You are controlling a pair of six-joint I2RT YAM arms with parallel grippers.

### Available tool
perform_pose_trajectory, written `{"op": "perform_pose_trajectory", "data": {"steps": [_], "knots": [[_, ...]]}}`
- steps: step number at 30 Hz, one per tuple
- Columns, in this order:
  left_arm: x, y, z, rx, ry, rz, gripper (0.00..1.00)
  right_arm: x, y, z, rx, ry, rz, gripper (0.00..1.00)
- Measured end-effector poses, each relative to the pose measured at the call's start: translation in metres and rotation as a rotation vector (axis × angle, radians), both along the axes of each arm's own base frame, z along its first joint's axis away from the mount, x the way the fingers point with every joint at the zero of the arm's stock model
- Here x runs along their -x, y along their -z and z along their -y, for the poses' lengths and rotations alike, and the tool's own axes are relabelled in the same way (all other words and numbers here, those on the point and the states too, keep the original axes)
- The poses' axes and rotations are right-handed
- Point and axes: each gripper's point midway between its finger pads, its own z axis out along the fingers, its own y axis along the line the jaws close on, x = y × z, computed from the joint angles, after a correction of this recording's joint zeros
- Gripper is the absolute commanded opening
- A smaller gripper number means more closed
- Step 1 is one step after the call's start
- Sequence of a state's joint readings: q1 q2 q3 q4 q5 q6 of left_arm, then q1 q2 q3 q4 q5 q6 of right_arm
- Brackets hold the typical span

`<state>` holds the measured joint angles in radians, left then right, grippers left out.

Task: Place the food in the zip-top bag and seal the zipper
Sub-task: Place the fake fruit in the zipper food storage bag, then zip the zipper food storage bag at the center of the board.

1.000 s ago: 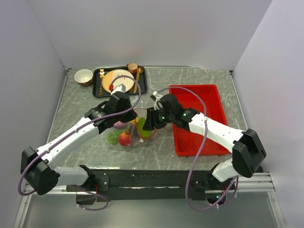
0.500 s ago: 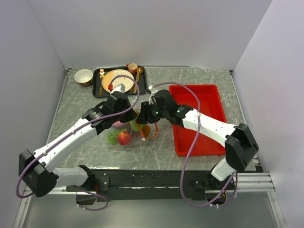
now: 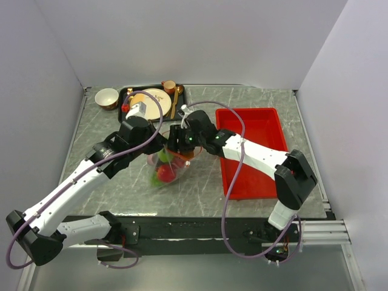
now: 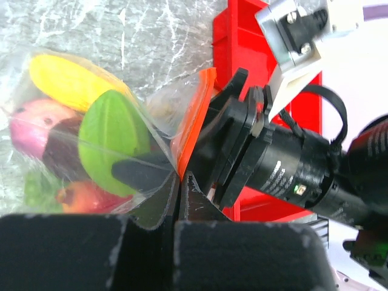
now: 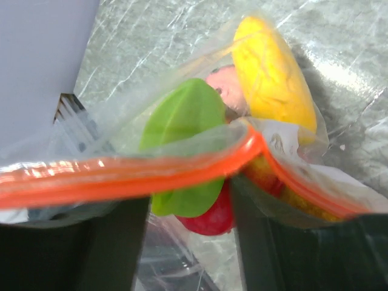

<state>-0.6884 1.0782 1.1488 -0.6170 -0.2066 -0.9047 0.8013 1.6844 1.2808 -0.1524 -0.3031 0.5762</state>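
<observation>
The zip-top bag (image 3: 163,171) hangs lifted over the table's middle, with the food inside: a yellow piece (image 4: 66,80), a green one (image 4: 113,130), a pink-purple one (image 4: 30,128) and a red one (image 5: 209,221). My left gripper (image 4: 180,179) is shut on the bag's edge right at the orange zipper (image 4: 193,118); from above it (image 3: 151,147) is at the bag's far left corner. My right gripper (image 5: 188,203) has its fingers (image 5: 118,242) wide apart, and the zipper (image 5: 133,176) runs across their tips. From above the right gripper (image 3: 175,145) is at the bag's mouth.
A red tray (image 3: 267,130) lies to the right, under the right arm. At the back left a black tray (image 3: 124,112) carries a cream plate (image 3: 159,97), a cup (image 3: 169,86) and a gold spoon (image 3: 174,104). A bowl (image 3: 107,97) stands beside it.
Both grippers have moved left and farther back, carrying the bag and its food with them. The right jaws have widened.
</observation>
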Motion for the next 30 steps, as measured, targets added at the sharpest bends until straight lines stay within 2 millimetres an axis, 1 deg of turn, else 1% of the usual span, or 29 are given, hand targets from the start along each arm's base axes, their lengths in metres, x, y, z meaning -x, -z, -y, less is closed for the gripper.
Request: {"op": "perform_pose_trajectory", "data": {"steps": [2,5,6,7,9,12,16,18,19,21,22,24,25,27,28,30], "knots": [[-0.001,0.000,-0.001,-0.002,-0.010,0.000,0.01,0.000,0.001,0.001,0.013,0.008,0.008,0.92],[-0.001,0.002,-0.003,-0.008,-0.022,-0.007,0.01,0.002,0.005,0.013,0.051,0.034,0.023,0.96],[-0.001,0.003,-0.004,-0.007,-0.027,-0.010,0.01,0.002,0.004,0.018,0.064,0.050,0.029,0.96],[-0.001,0.003,-0.004,-0.008,-0.030,-0.012,0.01,0.001,0.002,0.022,0.073,0.066,0.039,0.98],[-0.001,0.004,-0.004,-0.007,-0.035,-0.013,0.01,0.000,-0.006,0.032,0.090,0.100,0.063,0.99],[-0.003,0.006,-0.004,-0.010,-0.040,-0.018,0.01,-0.002,-0.026,0.047,0.091,0.151,0.120,1.00],[-0.004,0.009,-0.003,-0.017,-0.040,-0.027,0.01,-0.008,-0.054,0.073,0.093,0.256,0.193,1.00],[-0.004,0.010,-0.003,-0.018,-0.040,-0.028,0.01,-0.012,-0.062,0.089,0.097,0.315,0.216,0.97],[-0.004,0.010,-0.003,-0.018,-0.040,-0.029,0.01,-0.015,-0.064,0.099,0.104,0.344,0.223,0.92],[-0.004,0.010,-0.003,-0.019,-0.039,-0.030,0.01,-0.020,-0.060,0.113,0.126,0.381,0.222,0.88],[-0.004,0.010,-0.003,-0.019,-0.039,-0.030,0.01,-0.022,-0.056,0.119,0.143,0.393,0.218,0.84],[-0.004,0.010,-0.002,-0.019,-0.039,-0.030,0.01,-0.027,-0.041,0.127,0.191,0.407,0.200,0.78],[-0.004,0.010,-0.002,-0.018,-0.038,-0.030,0.01,-0.028,-0.034,0.129,0.212,0.407,0.190,0.74],[-0.004,0.010,-0.002,-0.018,-0.037,-0.031,0.01,-0.029,-0.016,0.130,0.261,0.395,0.157,0.70],[-0.004,0.010,-0.002,-0.018,-0.036,-0.031,0.01,-0.028,-0.006,0.129,0.283,0.388,0.137,0.67],[-0.004,0.011,-0.002,-0.018,-0.036,-0.032,0.01,-0.025,0.009,0.130,0.314,0.377,0.102,0.62]]}}
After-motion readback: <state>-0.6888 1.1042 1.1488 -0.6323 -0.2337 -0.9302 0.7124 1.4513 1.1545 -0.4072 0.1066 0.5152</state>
